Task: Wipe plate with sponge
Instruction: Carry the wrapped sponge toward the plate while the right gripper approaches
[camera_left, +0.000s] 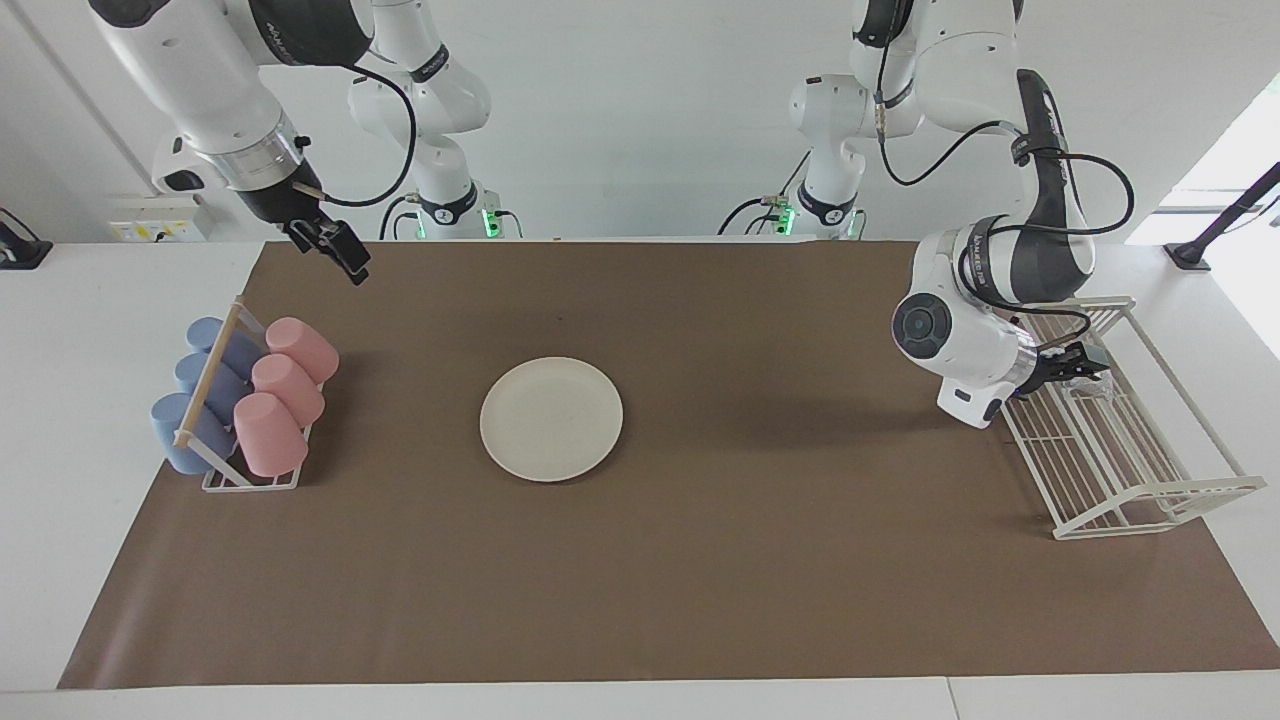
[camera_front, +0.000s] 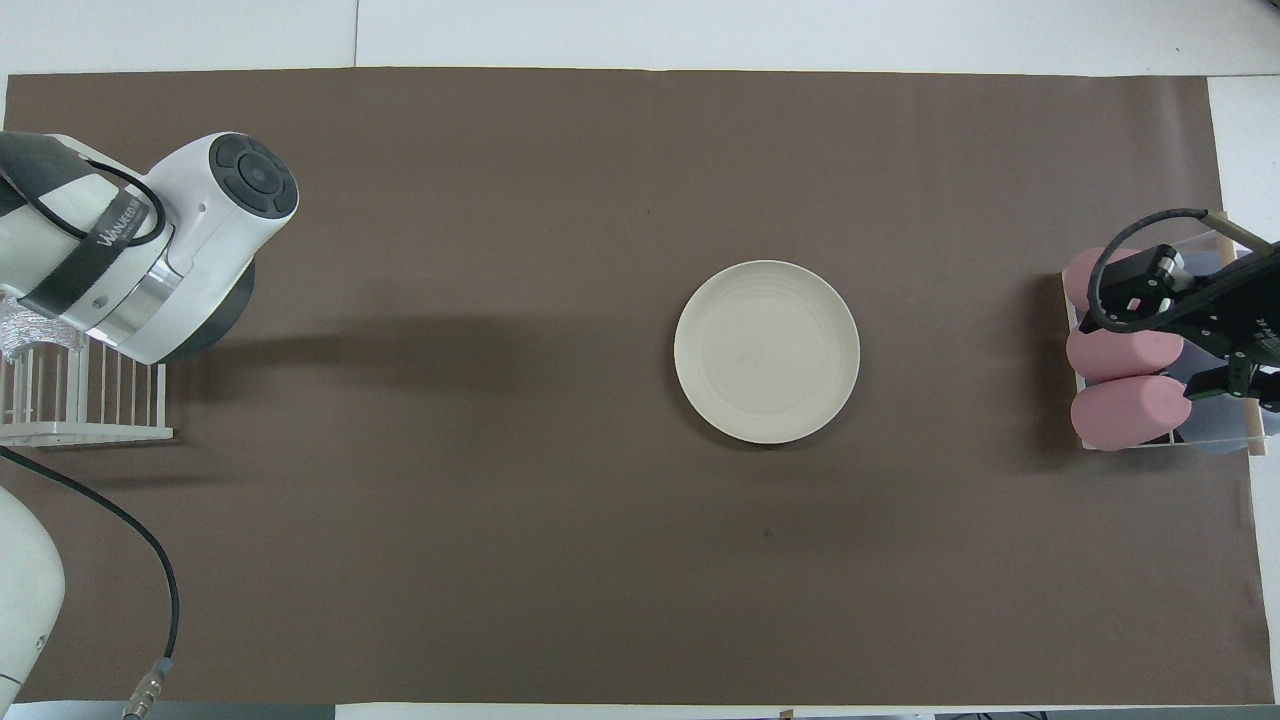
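The cream-white plate (camera_left: 551, 418) lies flat on the brown mat near the table's middle; it also shows in the overhead view (camera_front: 766, 351). The silvery wrinkly sponge (camera_left: 1100, 388) lies in the white wire rack (camera_left: 1150, 490) at the left arm's end of the table, and shows in the overhead view (camera_front: 30, 328) partly under the arm. My left gripper (camera_left: 1085, 372) is over that rack, near the sponge; the wrist hides it in the overhead view. My right gripper (camera_left: 350, 262) hangs in the air by the cup rack and appears over it in the overhead view (camera_front: 1228, 380).
A small rack (camera_left: 245, 480) with three pink cups (camera_left: 285, 385) and several blue cups (camera_left: 205, 390) lying on their sides stands at the right arm's end. The brown mat (camera_left: 700, 600) covers most of the white table. The wire rack also shows in the overhead view (camera_front: 90, 420).
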